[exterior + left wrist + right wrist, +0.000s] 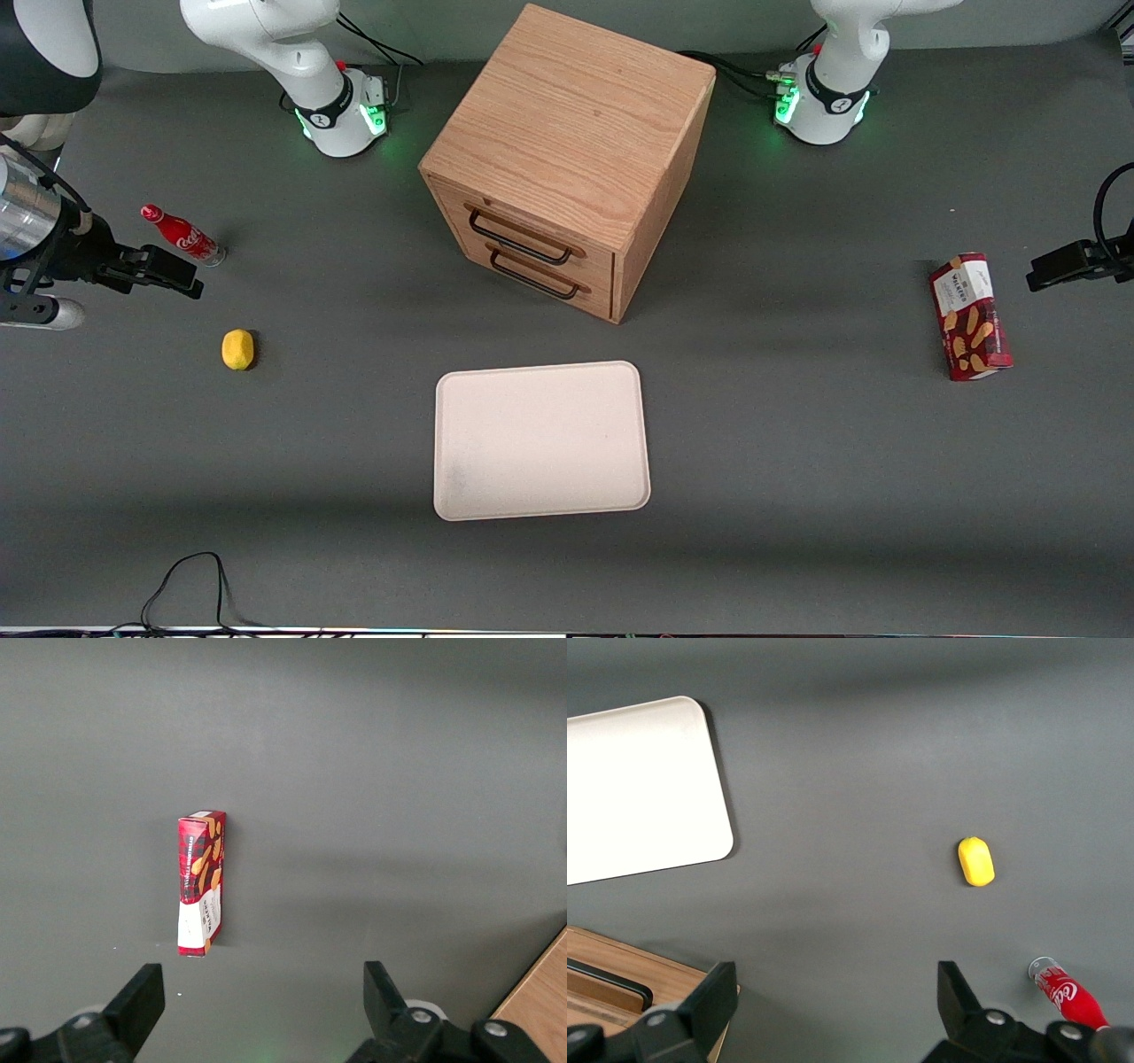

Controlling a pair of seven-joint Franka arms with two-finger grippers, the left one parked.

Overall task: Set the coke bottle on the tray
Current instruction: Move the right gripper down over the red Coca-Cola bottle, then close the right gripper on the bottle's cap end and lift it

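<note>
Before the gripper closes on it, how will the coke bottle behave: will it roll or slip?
The coke bottle stands upright on the table; being round and slim, it probably tips over if nudged sideways. Its glossy surface may slip between the fingers. It looks small, so likely light. The gripper is open high above the table, nearer the front camera.

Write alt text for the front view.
A small red coke bottle stands on a grey table, with the open end effector high above the table. A cream tray sits nearer the camera than a wooden cabinet.
</note>
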